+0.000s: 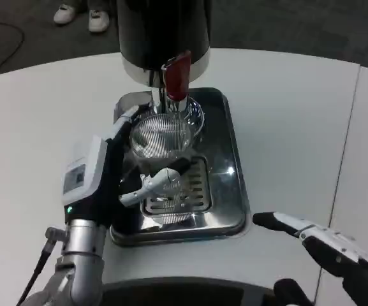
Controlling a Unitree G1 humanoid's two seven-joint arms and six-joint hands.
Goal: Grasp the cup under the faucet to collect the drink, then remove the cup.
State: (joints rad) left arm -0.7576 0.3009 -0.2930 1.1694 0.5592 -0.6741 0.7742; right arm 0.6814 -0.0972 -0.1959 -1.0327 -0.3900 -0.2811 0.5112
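Observation:
A clear ribbed cup stands upright just below the red tap handle of the black drink dispenser, over the steel drip tray. My left hand reaches in from the left and is opening around the cup, with fingers behind it and the thumb in front. No drink can be made out in the cup. My right hand hovers at the front right, off the tray, fingers stretched out and holding nothing.
A slotted grate covers the tray's front half. The white round table has a seam on its right. A person's white shoes stand on the dark floor beyond the table.

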